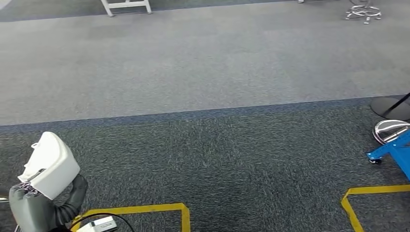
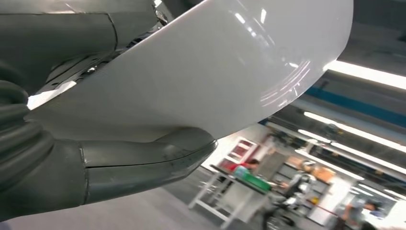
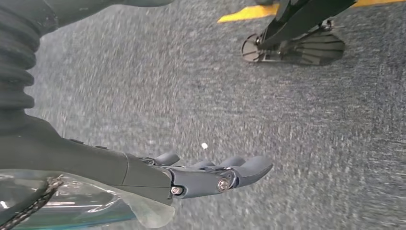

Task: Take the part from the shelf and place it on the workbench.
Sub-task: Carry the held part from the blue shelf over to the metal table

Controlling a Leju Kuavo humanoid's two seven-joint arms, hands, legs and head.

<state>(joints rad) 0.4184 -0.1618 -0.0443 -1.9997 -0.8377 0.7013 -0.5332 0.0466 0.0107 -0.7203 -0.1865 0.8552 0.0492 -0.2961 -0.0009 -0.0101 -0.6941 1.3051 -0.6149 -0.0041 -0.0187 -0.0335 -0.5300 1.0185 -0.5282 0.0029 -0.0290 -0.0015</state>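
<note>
A glossy white moulded part [image 1: 50, 164] sits in my left hand [image 1: 46, 205] at the lower left of the head view, raised above dark carpet. Seen from the left wrist, the part [image 2: 225, 72] spreads wide and smooth, with my grey thumb [image 2: 143, 165] pressed along one side of it. My right hand [image 3: 191, 175] hangs over the carpet with its fingers stretched out straight and nothing in them.
Yellow floor tape [image 1: 145, 210] marks corners at the near edge, another [image 1: 372, 193] at the right. A blue frame [image 1: 394, 150] and a round stand base [image 1: 389, 106] lie to the right. A distant table [image 2: 239, 187] with a green bin and people appears in the left wrist view.
</note>
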